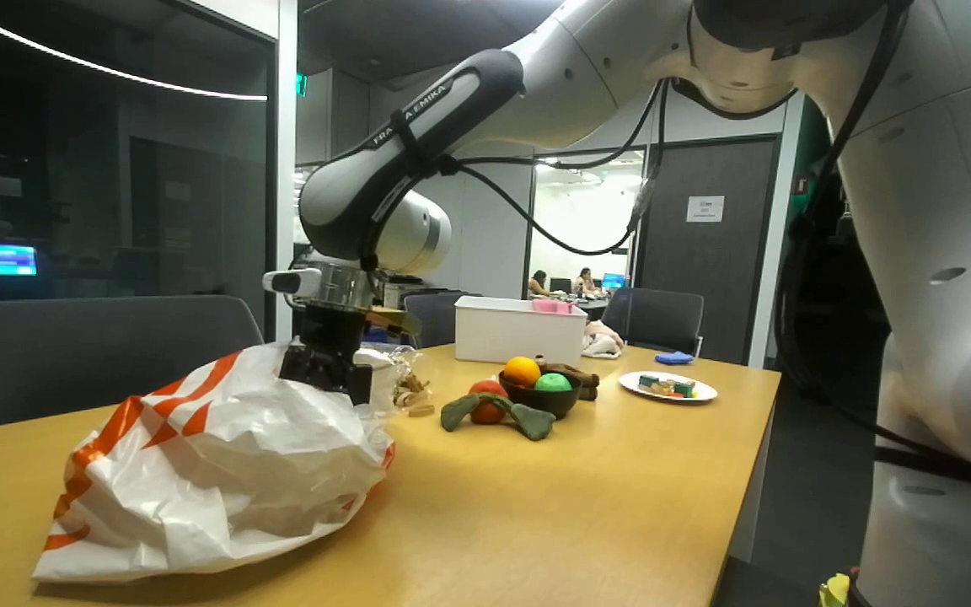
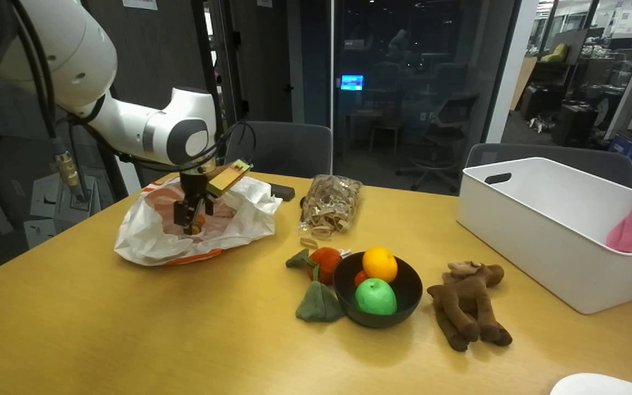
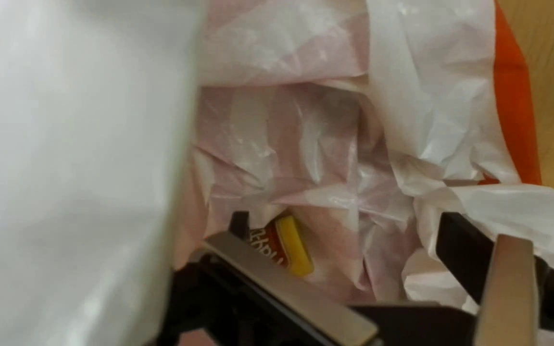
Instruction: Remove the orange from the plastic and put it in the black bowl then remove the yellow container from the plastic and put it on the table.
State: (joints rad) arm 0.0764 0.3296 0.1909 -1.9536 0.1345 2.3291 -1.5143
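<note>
In the wrist view, the yellow container [image 3: 297,246] is lying down inside the plastic bag [image 3: 286,134], and the gripper [image 3: 351,235] is hanging over it with its fingers spread wide, pinching nothing. The container is showing between them but off to the left, partly hidden behind the left finger and well apart from the right one, so the coming move is probably calling for a shift left before lowering. Its yellow edge is slanting from far left to near right; the finger is hiding the rest, so I cannot tell its long axis. In an exterior view, a yellow-orange patch [image 2: 200,220] is showing just beside the fingertips, likely the container; to the right, the orange [image 2: 380,265] is resting in the black bowl [image 2: 410,285], so that half is looking done. In an exterior view, the bag is bulging at the near left of the table [image 1: 587,506], hiding the container.
</note>
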